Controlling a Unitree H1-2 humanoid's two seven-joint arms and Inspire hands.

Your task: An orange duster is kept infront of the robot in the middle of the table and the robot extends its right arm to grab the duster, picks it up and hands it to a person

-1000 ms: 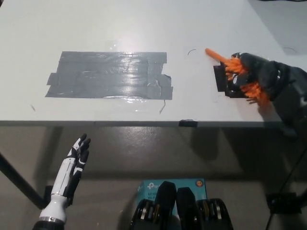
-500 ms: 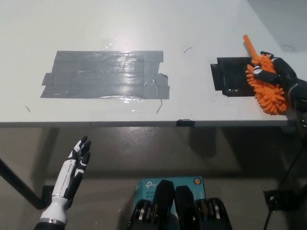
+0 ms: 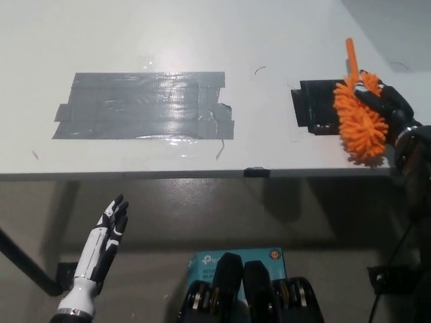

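Right robot hand [image 3: 385, 106] clasps orange duster [image 3: 361, 120] above desk [image 3: 202, 40] right edge, beside black patch [image 3: 313, 108]. Long axis near upright in view: handle points away, fluffy head nearer. Left robot hand [image 3: 108, 232] spread, below desk edge.

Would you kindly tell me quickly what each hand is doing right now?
Left hand: open, holding nothing, resting low below the table edge.
Right hand: shut on the orange duster, at the table's right side.
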